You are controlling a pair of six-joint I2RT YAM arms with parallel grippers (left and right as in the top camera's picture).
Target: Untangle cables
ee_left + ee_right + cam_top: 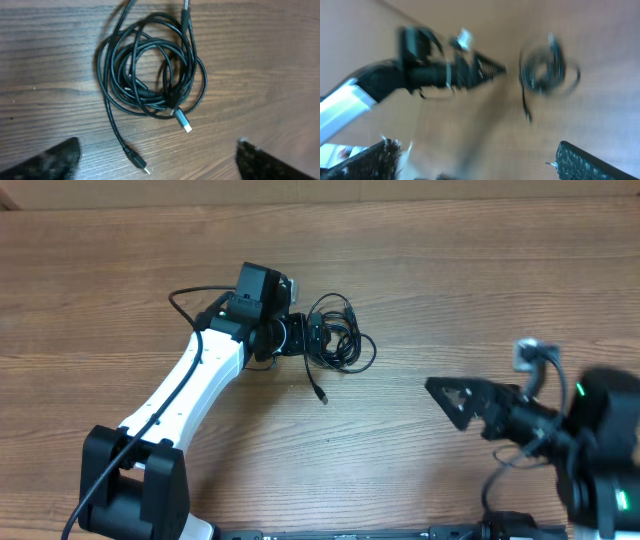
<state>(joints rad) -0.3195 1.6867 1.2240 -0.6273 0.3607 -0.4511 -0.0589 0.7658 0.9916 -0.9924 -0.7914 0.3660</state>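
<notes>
Black thin cords (145, 94) lie coiled together on our wooden counter (265, 65); we judge nothing untangled; left claw (157, 156), right claw (475, 160) gape empty.

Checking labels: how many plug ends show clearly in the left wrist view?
3: a silvery plug at the coil's lower edge, a dark plug ending the loose strand below it, and a dark plug with a metal tip at the coil's top edge. More may be hidden in the coil.

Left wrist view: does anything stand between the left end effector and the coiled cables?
Nothing visible does. The left end effector is open and faces the cables, with only bare wooden table showing around the coil. One loose plug end trails from the coil toward the fingers.
</notes>
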